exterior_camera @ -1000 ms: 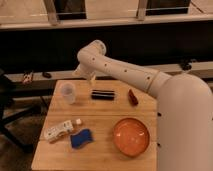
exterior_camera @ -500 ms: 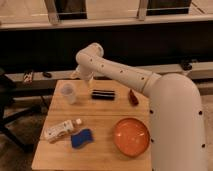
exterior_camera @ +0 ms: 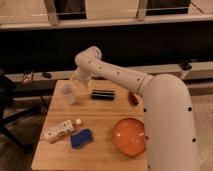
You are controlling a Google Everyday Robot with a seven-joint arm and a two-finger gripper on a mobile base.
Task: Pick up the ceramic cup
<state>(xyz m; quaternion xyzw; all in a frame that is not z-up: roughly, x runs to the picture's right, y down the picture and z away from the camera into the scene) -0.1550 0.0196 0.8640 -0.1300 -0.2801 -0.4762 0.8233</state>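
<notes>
The ceramic cup [exterior_camera: 67, 93] is a small pale white tumbler standing upright near the back left of the wooden table [exterior_camera: 100, 116]. My gripper [exterior_camera: 75, 80] hangs at the end of the white arm, just above and to the right of the cup's rim, very close to it. The arm's bend [exterior_camera: 90, 56] sits above the table's back edge.
A flat black object [exterior_camera: 102, 94] lies right of the cup, and a small brown item [exterior_camera: 132, 98] further right. A wide orange bowl [exterior_camera: 130, 136] sits front right. A blue sponge [exterior_camera: 81, 138] and a lying white bottle [exterior_camera: 59, 131] are front left.
The arm has swung left and lowered, bringing the gripper closer to the cup. The objects on the table have not moved.
</notes>
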